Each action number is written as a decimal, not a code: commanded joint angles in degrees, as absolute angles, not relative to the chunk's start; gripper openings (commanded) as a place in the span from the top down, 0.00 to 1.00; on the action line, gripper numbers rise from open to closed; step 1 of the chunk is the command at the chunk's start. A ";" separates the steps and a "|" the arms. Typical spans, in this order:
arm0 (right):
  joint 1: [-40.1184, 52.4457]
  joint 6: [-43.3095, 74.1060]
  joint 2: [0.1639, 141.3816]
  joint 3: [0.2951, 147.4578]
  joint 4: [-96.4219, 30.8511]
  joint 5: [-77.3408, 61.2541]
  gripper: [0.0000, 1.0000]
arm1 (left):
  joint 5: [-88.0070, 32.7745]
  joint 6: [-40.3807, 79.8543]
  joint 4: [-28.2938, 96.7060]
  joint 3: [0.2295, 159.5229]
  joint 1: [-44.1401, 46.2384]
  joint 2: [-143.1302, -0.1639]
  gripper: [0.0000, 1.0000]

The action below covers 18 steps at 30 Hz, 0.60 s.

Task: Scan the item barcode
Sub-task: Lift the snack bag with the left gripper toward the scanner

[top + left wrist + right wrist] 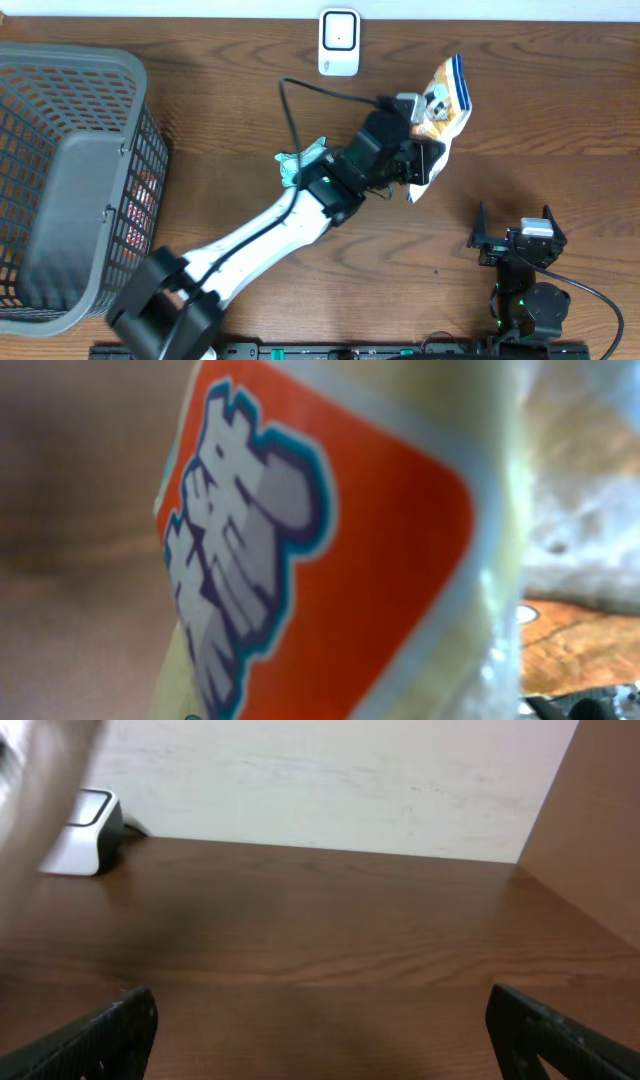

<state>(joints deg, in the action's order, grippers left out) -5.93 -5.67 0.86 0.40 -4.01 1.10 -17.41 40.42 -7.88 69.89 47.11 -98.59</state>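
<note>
Step in hand: set the packet down on the table.

1. Landmark. The white, rounded-rectangle plastic barcode scanner stands at the far edge of the brown wooden table.
2. Item. The yellow, white and blue crinkled plastic snack packet is held off the table, to the right of the scanner and a little nearer the robot. It is near the scanner but not in front of its window.
3. Left gripper. It is clamped on the packet's lower end. In the left wrist view an orange label panel fills the frame. No barcode can be made out in any view.
4. Right gripper. Its jaws stand wide apart and empty, well to the right of the scanner and close to the robot's edge of the table.
5. Recommended method. Lower the packet onto the table and release it.
6. Caution. Hold the grip firm; the packet hangs largely unsupported above the jaws.
</note>
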 commanded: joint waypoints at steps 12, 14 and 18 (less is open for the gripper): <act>-6.33 -6.31 0.64 0.32 -4.16 1.37 0.01 | -2.94 44.23 6.85 70.37 54.70 -103.63 0.92; -6.33 -6.31 0.64 0.32 -4.16 1.37 0.01 | -0.45 44.23 8.16 70.37 55.42 -103.68 0.92; -6.33 -6.31 0.64 0.32 -4.16 1.37 0.01 | 4.25 44.16 9.02 70.11 55.86 -103.74 0.92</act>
<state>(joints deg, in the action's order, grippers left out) -5.93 -5.69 0.84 0.40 -4.01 1.10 -2.68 43.92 9.02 69.89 55.79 -103.72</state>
